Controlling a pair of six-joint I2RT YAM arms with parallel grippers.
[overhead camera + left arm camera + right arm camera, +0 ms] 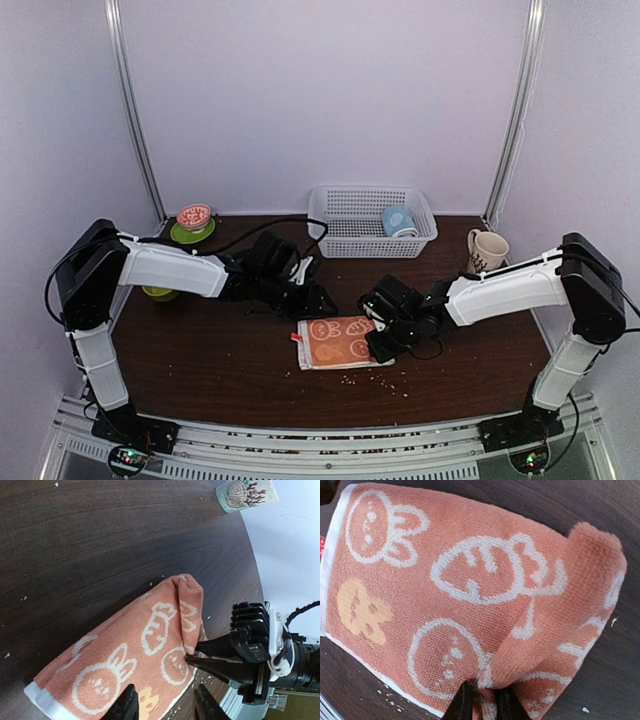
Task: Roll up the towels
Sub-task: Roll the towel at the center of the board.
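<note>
1. Table (pixel 200 360): the orange towel (pixel 340 342) lies at centre, toward the near edge.
2. Basket (pixel 330 200), far centre: it holds what appears to be a blue cup (pixel 398 220), though this is too small to confirm.
3. Orange towel: the right edge is lifted and folded leftward, and the rest lies flat.
4. Right gripper (pixel 482 702): clamped on the folded edge. The pinch is shallow, so a fast pull may slip the cloth and drop the fold.
5. Left gripper (pixel 165 707): fingers apart, empty, by the towel's far left corner. With nothing pinning it, the towel may slide instead of rolling. You also risk the grippers colliding.
6. Crumbs (pixel 375 378): they lie by the near edge and may get rolled in.
</note>
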